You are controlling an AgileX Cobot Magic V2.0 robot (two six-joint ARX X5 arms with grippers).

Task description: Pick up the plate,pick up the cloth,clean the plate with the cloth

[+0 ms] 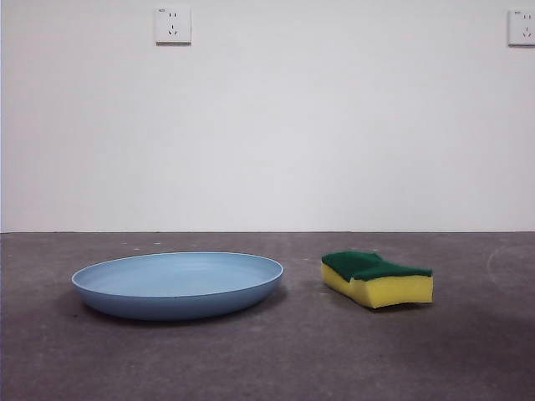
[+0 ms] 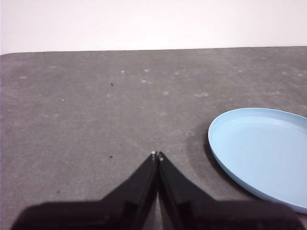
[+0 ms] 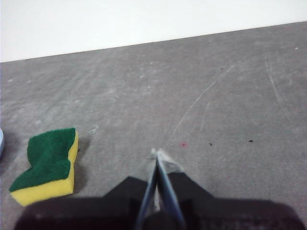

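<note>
Plate [image 2: 261, 155] lies beside our left gripper [image 2: 157, 155], sponge [image 3: 45, 165] beside our right gripper [image 3: 157, 154]; both sets of jaws are clenched, grasping nothing.

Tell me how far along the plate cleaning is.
Nothing is done. The plate and sponge lie apart on the table. Left gripper and right gripper are shut, empty, holding nothing. Both pickups and the wiping remain.

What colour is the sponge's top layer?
Dark green over yellow foam on the sponge; clearest in right wrist view.
</note>
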